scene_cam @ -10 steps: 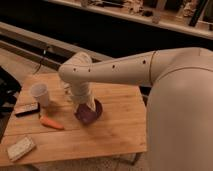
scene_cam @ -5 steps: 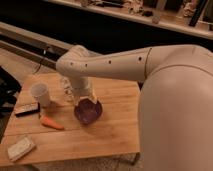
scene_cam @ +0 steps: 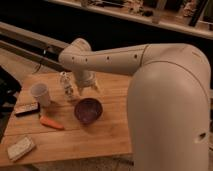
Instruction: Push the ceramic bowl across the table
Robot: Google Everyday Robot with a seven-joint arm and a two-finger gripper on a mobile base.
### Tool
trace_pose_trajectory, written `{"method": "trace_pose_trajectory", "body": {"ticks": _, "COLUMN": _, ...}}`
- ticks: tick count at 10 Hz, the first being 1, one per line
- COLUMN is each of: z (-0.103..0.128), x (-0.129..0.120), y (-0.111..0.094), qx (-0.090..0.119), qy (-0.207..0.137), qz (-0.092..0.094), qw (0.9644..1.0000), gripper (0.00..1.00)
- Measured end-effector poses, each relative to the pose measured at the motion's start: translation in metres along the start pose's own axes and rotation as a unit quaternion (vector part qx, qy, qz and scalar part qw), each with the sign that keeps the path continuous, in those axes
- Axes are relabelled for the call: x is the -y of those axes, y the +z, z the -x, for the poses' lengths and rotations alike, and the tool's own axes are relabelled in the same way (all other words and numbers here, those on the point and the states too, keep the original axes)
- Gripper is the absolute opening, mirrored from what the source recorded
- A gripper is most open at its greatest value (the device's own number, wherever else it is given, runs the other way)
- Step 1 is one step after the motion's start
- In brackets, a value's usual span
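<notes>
The ceramic bowl (scene_cam: 88,110) stands upright on the wooden tabletop (scene_cam: 112,132), a little in front of the middle, and its dark purple inside is open to the view. The pincer (scene_cam: 86,89) hangs at the end of the white arm (scene_cam: 110,57), pointing down at the tabletop just behind the far rim of the bowl. It is well clear of the rim, and it is partly apart, though the lower end of the arm melts into one pale shape. The arm reaches in from the big white body of the robot (scene_cam: 170,110), which fills the right side of the view and hides the right end of the tabletop. To the left of the pincer stands a small pale upright object (scene_cam: 66,86), perhaps a clear bottle. Further left is the white paper cup (scene_cam: 40,93), upright and well apart from the bowl. A flat dark object (scene_cam: 26,109) lies near the left edge, just in front of the cup. An orange carrot (scene_cam: 51,122) lies between this object and the bowl, touching neither. A pale flat packet (scene_cam: 21,148) lies at the near left corner.
</notes>
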Motion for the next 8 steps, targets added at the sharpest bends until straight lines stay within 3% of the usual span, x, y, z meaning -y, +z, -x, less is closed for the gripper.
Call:
{"method": "trace_pose_trajectory", "body": {"ticks": 3, "z": 0.021, "x": 0.006, "y": 0.017, "qx": 0.025, "qy": -0.018, "qz": 0.024, "qw": 0.9992, "gripper": 0.65}}
{"method": "trace_pose_trajectory", "body": {"ticks": 5, "z": 0.031, "x": -0.008, "y": 0.026, "qx": 0.038, "qy": -0.051, "qz": 0.043, "qw": 0.9971, "gripper": 0.65}}
{"method": "trace_pose_trajectory", "body": {"ticks": 8, "z": 0.045, "x": -0.021, "y": 0.034, "qx": 0.047, "qy": -0.079, "qz": 0.055, "qw": 0.9942, "gripper": 0.65}}
